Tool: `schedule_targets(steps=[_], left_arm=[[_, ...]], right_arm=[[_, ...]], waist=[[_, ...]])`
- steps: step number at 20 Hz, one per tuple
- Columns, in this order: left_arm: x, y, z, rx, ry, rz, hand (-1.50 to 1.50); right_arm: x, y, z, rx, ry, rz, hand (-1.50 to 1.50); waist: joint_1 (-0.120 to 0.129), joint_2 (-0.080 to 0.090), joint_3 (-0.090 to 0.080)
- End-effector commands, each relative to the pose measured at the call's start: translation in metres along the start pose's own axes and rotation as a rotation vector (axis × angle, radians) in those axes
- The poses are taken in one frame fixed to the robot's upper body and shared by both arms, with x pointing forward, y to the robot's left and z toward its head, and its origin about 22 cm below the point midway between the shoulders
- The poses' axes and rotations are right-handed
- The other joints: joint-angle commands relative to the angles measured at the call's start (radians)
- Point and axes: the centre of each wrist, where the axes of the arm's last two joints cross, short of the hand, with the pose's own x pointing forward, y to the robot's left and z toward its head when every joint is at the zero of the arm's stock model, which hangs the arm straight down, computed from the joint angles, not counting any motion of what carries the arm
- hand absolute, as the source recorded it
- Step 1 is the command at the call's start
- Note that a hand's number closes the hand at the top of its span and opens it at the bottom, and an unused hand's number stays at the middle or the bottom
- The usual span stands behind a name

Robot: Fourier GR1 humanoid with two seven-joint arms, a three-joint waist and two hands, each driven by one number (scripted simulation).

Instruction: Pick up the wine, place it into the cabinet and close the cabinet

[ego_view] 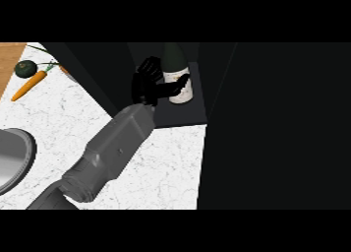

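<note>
Wine bottle [178, 74] is standing upright on the dark shelf of the cabinet [185, 115], label facing out, neck going up into the shadow at the top. One grey forearm comes up from the lower left across the white marble tabletop [167, 162], and its black hand [152, 83] is right beside the bottle on its left. Fingers [147, 69] look fairly straight and spread, with the thumb [179, 81] stretching over the bottle's front around label height. Pretty dark in there, so I honestly can't say whether the thumb is actually touching the glass or just in front of it, and I also can't tell which arm it is from this angle. Nothing looks curled tight round the bottle.

Cabinet door [287, 123] fills the whole right side as a big black panel, swung open.

Over in the top left corner there's a carrot [29, 84] and a dark green round vegetable [25, 68] lying near a wooden board [4, 74]. Round grey metal pan or dish shows at the left edge.
</note>
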Motion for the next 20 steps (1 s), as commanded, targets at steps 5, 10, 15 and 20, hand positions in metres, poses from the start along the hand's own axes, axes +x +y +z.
schedule_targets(steps=[5,10,15,20], left_arm=[[-0.019,0.013,0.016,-0.006,0.013,-0.022,1.50],[-0.021,0.004,0.024,-0.024,0.029,-0.002,1.50],[-0.015,-0.005,0.022,0.021,0.001,0.044,1.50],[-0.015,-0.012,0.024,0.057,-0.007,0.066,-1.50]], right_arm=[[0.004,0.001,0.007,0.017,-0.019,-0.009,-1.50],[0.005,0.010,-0.004,0.047,-0.029,-0.032,-1.50],[0.007,0.003,0.004,0.025,-0.015,-0.025,-1.50],[0.004,0.004,-0.004,0.052,-0.024,-0.013,-1.50]], waist=[[-0.021,-0.001,0.000],[-0.046,0.005,-0.001],[-0.042,0.002,0.000],[-0.048,0.006,0.000]])
